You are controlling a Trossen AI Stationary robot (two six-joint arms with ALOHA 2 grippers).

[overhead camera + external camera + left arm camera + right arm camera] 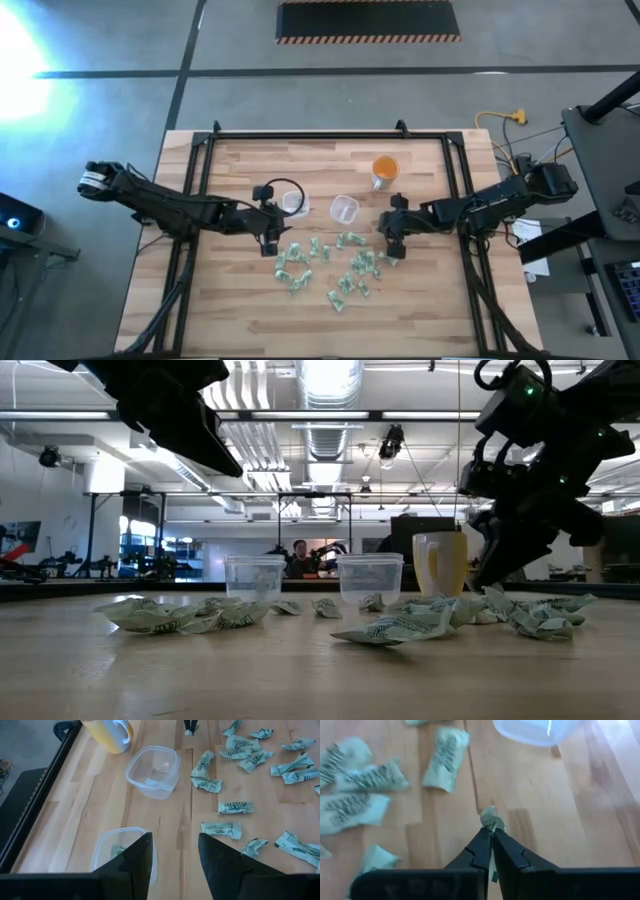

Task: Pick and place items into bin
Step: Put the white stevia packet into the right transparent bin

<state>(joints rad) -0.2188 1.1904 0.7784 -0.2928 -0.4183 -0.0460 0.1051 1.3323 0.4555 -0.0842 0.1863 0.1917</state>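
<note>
Wrappers (330, 268) strewn over the near-centre planks of the wooden table (240, 320), bare boards all round them out to the black frame rails; two clear plastic cups (343, 209) and an orange cup (384, 170) farther back. Right gripper (491, 836) low at the scatter's right edge, fingers pinched on one wrapper (490, 818) — seen from both wrists. Left gripper (175, 852) above the left cup, fingers partly open; workshop with a seated person (299, 558) beyond.

Two dark, jointed arms here: the left arm (170, 205) wears a white band near its base, both fingers black, angular wedges.
</note>
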